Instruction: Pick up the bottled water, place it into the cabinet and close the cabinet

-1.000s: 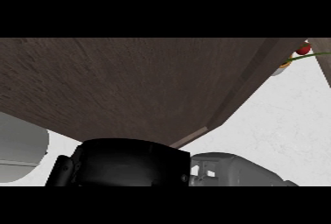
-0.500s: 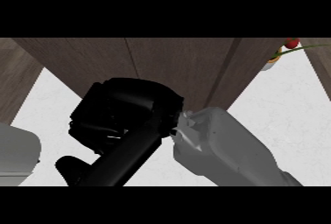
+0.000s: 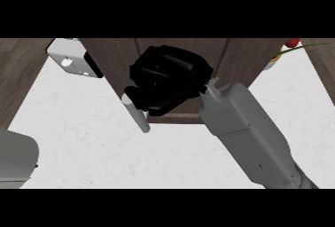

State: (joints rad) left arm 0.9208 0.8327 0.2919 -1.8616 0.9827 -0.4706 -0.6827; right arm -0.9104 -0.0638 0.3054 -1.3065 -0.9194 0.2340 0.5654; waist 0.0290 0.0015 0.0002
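The right robot hand is raised against the dark wooden cabinet, its black fingers bunched together; whether they hold anything cannot be told. Just below and left of that hand a pale handle slants down from the cabinet door's lower edge. The bottled water does not show (perhaps hidden). Below the cabinet lies the white table. The left forearm shows at the lower left, its hand out of view.
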